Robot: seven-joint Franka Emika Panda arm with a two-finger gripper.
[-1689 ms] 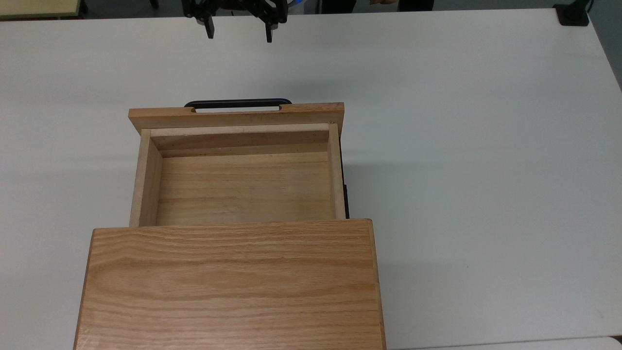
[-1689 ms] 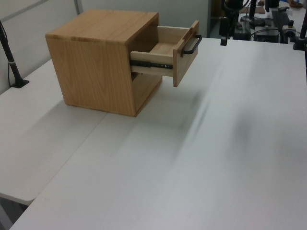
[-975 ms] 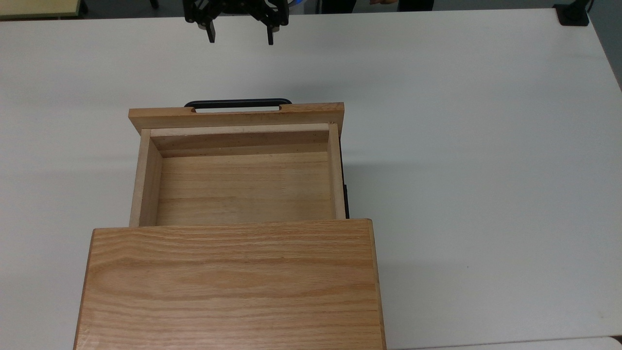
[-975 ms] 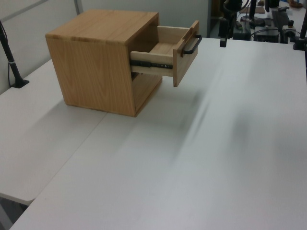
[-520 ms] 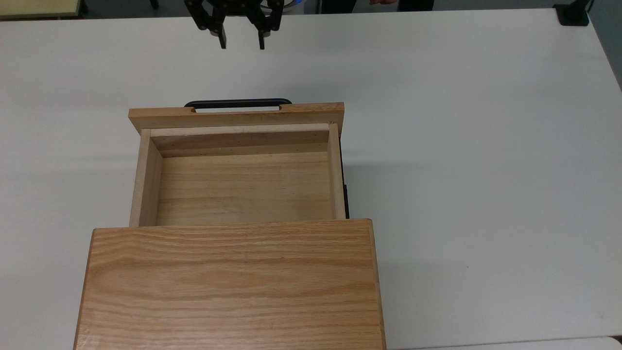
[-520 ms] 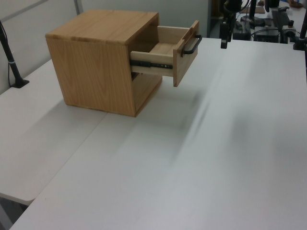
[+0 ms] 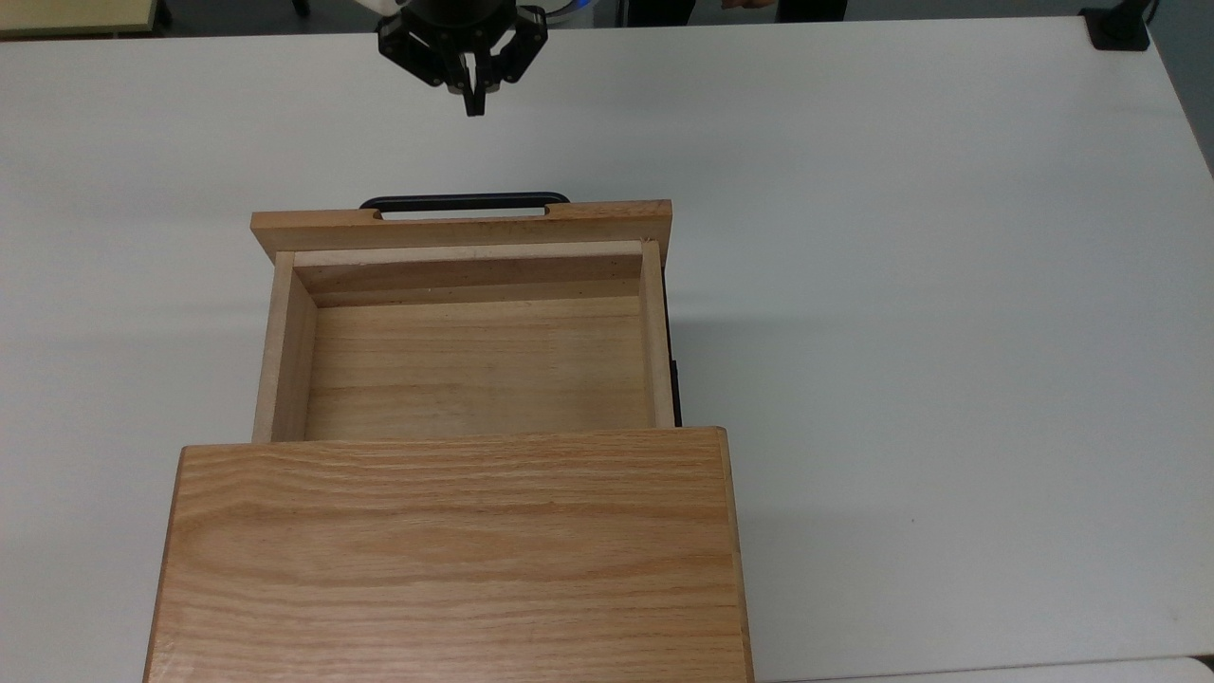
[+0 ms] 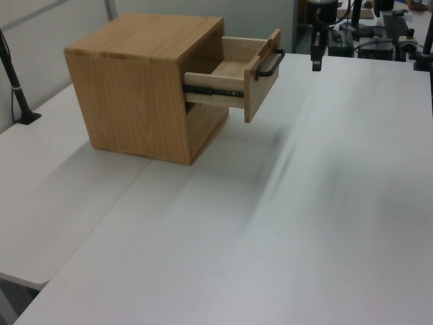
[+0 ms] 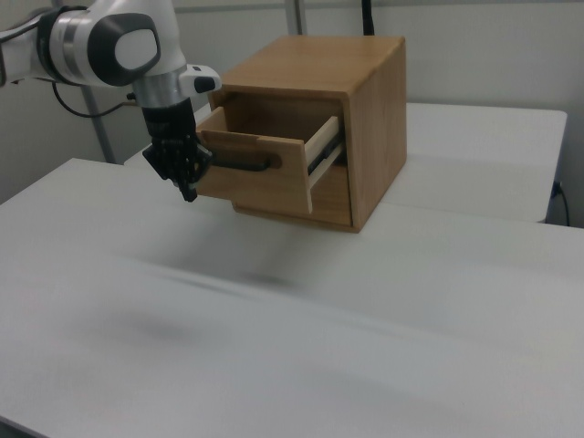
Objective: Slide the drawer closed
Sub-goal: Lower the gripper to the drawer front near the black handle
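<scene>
Now | drawer (image 7: 474,351) open, handle toward top view's top | end effector (image 7: 472,104) pressed together

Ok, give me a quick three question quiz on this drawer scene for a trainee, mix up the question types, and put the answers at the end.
1. True or false: the light wooden drawer with the thin black bar handle is fully shut inside the oak-grain cabinet.
2. The black two-finger gripper is: A) clamped on the handle B) apart from the handle, fingers together C) inside the drawer.
3. What lies inside the drawer?

Key: 1 false, it is pulled out. 2 B. 3 Nothing, just its bare wooden floor.
</scene>
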